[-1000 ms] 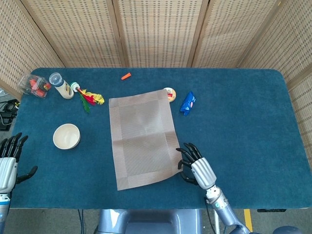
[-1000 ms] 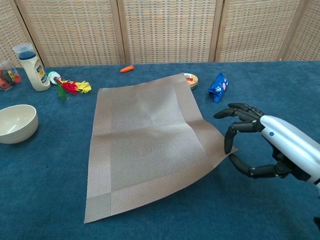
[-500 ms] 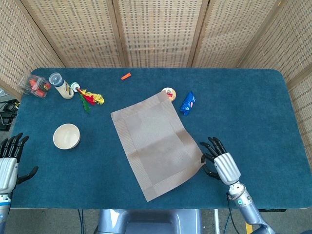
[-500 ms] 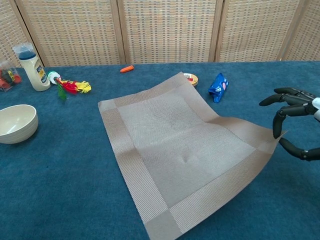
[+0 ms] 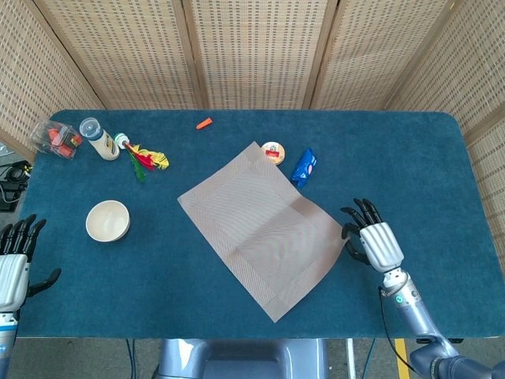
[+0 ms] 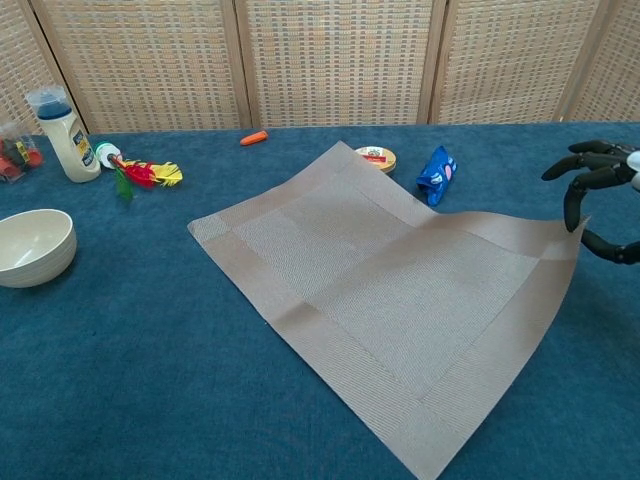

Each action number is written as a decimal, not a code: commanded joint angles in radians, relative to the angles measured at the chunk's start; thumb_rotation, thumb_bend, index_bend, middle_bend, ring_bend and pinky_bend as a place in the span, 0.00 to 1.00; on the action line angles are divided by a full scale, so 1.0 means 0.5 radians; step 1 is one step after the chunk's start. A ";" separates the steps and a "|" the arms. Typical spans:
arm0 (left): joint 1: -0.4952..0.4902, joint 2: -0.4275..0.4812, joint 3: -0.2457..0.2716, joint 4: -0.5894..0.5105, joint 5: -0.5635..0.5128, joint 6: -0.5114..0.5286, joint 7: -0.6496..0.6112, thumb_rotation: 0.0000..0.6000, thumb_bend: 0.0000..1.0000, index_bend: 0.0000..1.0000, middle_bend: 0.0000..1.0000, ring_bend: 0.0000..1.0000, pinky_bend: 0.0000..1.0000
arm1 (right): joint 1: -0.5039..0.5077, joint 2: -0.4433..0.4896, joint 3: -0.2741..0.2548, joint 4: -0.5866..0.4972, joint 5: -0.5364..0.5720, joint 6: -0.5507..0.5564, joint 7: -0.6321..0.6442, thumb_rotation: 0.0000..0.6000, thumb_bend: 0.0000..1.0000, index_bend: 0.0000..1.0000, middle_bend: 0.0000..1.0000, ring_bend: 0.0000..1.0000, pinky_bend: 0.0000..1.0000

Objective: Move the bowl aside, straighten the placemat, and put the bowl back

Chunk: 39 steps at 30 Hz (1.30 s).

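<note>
The grey woven placemat (image 5: 264,229) lies skewed like a diamond in the middle of the blue table (image 5: 410,158). My right hand (image 5: 375,243) pinches the mat's right corner between thumb and finger. In the chest view that corner of the placemat (image 6: 390,290) is raised off the cloth at the right hand (image 6: 600,200). The cream bowl (image 5: 107,220) stands upright on the table well left of the mat, and shows as the bowl (image 6: 32,246) at the chest view's left edge. My left hand (image 5: 14,264) hangs at the table's left edge, fingers spread, holding nothing.
A round tin (image 5: 274,152) and a blue packet (image 5: 304,167) lie just beyond the mat's far corner. An orange piece (image 5: 204,123) lies further back. At the far left are a white bottle (image 5: 99,139), a feather toy (image 5: 142,158) and a clear box (image 5: 55,138). Wicker screens close the back.
My right hand has drawn the mat's corner rightward and away from me, swinging the mat counterclockwise into a diamond. The bowl and left hand have stayed put.
</note>
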 commanded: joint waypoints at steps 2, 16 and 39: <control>-0.003 -0.003 -0.008 0.007 -0.014 -0.006 0.002 1.00 0.23 0.07 0.00 0.00 0.00 | 0.106 0.034 0.092 0.038 0.067 -0.123 -0.036 1.00 0.60 0.66 0.29 0.06 0.05; -0.019 -0.025 -0.031 0.044 -0.068 -0.041 0.036 1.00 0.22 0.07 0.00 0.00 0.00 | 0.409 0.046 0.329 0.246 0.298 -0.480 -0.129 1.00 0.59 0.66 0.29 0.07 0.06; -0.023 -0.028 -0.016 0.035 -0.033 -0.034 0.020 1.00 0.18 0.07 0.00 0.00 0.00 | 0.061 0.243 0.278 -0.043 0.457 -0.196 -0.256 1.00 0.23 0.10 0.00 0.00 0.00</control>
